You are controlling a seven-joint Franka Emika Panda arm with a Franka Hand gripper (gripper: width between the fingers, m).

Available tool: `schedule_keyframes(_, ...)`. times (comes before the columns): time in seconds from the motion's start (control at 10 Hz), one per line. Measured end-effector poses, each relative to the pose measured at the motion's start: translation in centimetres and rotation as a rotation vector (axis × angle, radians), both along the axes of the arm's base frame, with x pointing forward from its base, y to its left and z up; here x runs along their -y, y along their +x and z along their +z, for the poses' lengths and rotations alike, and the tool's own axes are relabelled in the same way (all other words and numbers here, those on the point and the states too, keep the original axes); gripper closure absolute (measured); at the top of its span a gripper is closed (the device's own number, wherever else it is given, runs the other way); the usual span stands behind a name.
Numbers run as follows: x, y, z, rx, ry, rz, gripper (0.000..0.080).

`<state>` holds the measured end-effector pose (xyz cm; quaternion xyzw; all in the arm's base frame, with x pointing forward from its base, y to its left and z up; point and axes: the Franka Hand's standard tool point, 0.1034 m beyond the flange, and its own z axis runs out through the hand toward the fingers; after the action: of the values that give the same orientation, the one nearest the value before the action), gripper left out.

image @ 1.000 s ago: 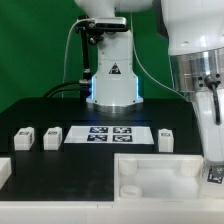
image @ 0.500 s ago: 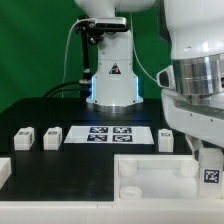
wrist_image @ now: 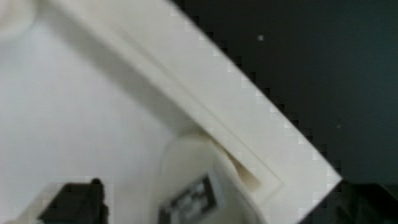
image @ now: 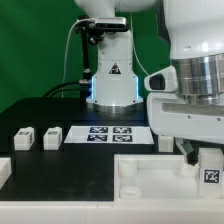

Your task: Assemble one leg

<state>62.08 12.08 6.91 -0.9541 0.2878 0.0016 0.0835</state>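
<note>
My gripper (image: 207, 160) is at the exterior view's right, over the near right corner of the large white tray-like piece (image: 150, 172). It is open around a leg (image: 210, 178), a small white block with its tag facing the camera, standing upright at that corner. In the blurred wrist view the leg's tag (wrist_image: 192, 200) shows beside one dark finger (wrist_image: 75, 202), close against the tray piece's raised rim (wrist_image: 214, 110). Two more legs (image: 22, 138) (image: 52, 136) stand at the exterior view's left. Another leg (image: 164, 139) is partly hidden behind my arm.
The marker board (image: 108, 134) lies in the middle of the black table, in front of the robot base (image: 112, 85). A white part (image: 4, 170) sticks in at the left edge. My arm's bulky wrist (image: 190, 105) blocks the right side.
The arm's wrist has swung down and toward the exterior view's left, covering more of the right side. The leg stays at the tray piece's right corner.
</note>
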Motion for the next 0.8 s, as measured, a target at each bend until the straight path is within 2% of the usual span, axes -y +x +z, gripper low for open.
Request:
schedule_keyframes(0.1,0.43,0.23,-0.12,0.030,-0.031,0.196,0.0150)
schedule_keyframes(0.2,0.47,0.16,-0.38,0.037,-0.045,0.264,0.0150)
schedule_keyframes(0.4,0.49,0.15,-0.40,0.033,-0.043,0.235,0.0181)
schedule_keyframes(0.5,0.45,0.13,-0.42,0.029,-0.041,0.213,0.0363)
schedule_keyframes(0.6,0.27,0.10,-0.43,0.008,-0.026,0.065,0.0363)
schedule_keyframes(0.7,0.30,0.09,-0.44,-0.004,-0.023,-0.013,0.0505)
schedule_keyframes(0.8,0.28,0.11,-0.45,-0.015,-0.019,-0.083,0.0505)
